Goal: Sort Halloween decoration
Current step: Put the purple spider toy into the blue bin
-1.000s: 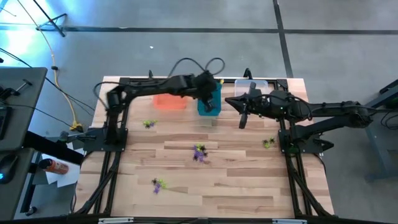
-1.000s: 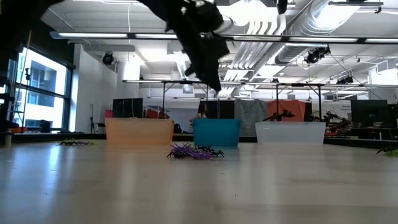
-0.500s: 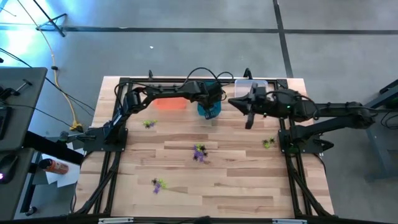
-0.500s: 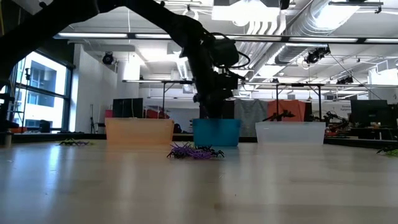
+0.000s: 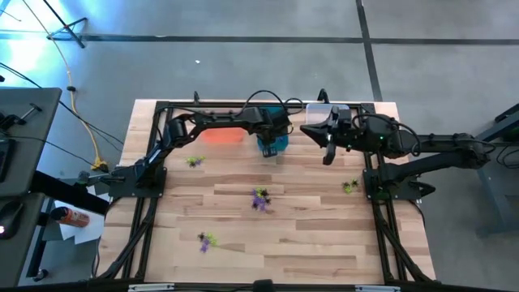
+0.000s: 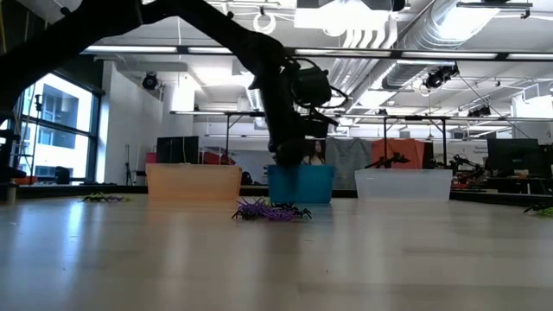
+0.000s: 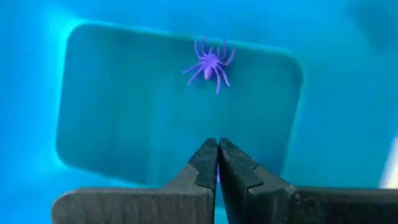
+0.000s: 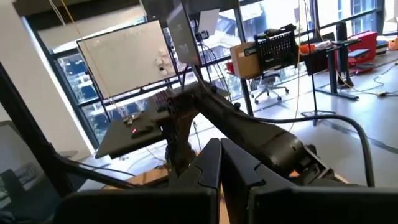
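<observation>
The spider trinkets point(image 5: 259, 199) look feather-light, springy-legged plastic, best pinched at the body. One purple spider point(image 7: 210, 63) lies in the teal bin point(image 5: 273, 143), where the left end effector point(image 7: 217, 163) hangs clenched on another. The right end effector point(image 5: 328, 156) (also clenched) hovers beside that bin. Others lie scattered on open bench point(image 5: 308, 235) in front.

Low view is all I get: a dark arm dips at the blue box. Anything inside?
Observer: Yes. One purple spider lies on the teal bin floor.
Visitor: Is the arm holding something?
Observer: The left gripper has its fingers shut on another purple spider.
Visitor: Is there another arm?
Observer: The right gripper hangs shut by the clear bin.
</observation>
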Tool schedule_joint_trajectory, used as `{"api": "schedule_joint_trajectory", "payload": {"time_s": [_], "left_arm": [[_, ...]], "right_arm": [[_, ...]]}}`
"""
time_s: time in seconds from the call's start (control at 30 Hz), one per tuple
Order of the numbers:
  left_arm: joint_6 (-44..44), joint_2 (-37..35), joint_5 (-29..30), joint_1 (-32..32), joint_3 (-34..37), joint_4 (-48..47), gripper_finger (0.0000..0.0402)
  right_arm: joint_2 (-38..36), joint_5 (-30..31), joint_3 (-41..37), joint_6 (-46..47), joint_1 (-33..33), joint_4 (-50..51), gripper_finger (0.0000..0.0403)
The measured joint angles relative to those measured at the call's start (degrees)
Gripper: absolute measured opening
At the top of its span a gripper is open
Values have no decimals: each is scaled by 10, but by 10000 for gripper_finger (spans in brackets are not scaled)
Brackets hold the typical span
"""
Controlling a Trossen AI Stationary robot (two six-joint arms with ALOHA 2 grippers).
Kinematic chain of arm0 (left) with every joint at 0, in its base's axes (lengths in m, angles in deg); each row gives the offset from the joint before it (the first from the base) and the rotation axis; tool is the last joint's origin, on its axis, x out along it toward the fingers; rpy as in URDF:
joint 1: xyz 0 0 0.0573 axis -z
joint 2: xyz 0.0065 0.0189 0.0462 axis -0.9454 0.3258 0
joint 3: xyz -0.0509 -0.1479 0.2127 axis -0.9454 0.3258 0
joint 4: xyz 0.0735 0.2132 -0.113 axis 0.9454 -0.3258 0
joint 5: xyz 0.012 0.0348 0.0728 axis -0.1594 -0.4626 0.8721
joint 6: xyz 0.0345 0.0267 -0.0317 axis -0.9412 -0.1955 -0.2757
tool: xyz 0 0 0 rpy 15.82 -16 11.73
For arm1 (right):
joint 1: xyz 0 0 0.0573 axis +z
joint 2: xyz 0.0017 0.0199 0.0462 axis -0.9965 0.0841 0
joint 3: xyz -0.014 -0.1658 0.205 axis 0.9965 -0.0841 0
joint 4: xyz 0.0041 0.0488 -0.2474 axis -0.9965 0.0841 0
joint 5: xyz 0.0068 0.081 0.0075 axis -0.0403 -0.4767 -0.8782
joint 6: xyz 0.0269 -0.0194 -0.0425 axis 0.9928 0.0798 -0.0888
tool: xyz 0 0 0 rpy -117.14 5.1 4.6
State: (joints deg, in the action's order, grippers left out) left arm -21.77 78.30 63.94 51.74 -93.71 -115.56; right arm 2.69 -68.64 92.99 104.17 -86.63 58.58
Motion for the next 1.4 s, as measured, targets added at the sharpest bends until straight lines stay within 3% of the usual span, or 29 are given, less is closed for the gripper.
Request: {"api": "schedule_joint_trajectory", "payload": {"time_s": [0.4, 0.7, 0.97, 1.17, 1.27, 1.4], "left_arm": [[0, 5, 18, -2, 0, -5, 18], [39, 4, 41, -2, -6, -14, 137], [51, 3, 28, -2, -83, -75, 224], [42, 2, 29, -5, -149, -113, 240], [77, 2, 28, -7, -183, -140, 241], [131, -22, -23, -12, -194, -158, 241]], "right_arm": [[0, -2, 0, 14, 1, 0, 0], [0, -2, 0, 8, 1, 0, 0], [0, -3, 0, -2, 1, 0, 0], [0, -3, 0, -11, 1, 0, 0], [0, -3, 0, -13, 1, -6, 0], [0, -3, 0, -32, 1, -40, 0]]}}
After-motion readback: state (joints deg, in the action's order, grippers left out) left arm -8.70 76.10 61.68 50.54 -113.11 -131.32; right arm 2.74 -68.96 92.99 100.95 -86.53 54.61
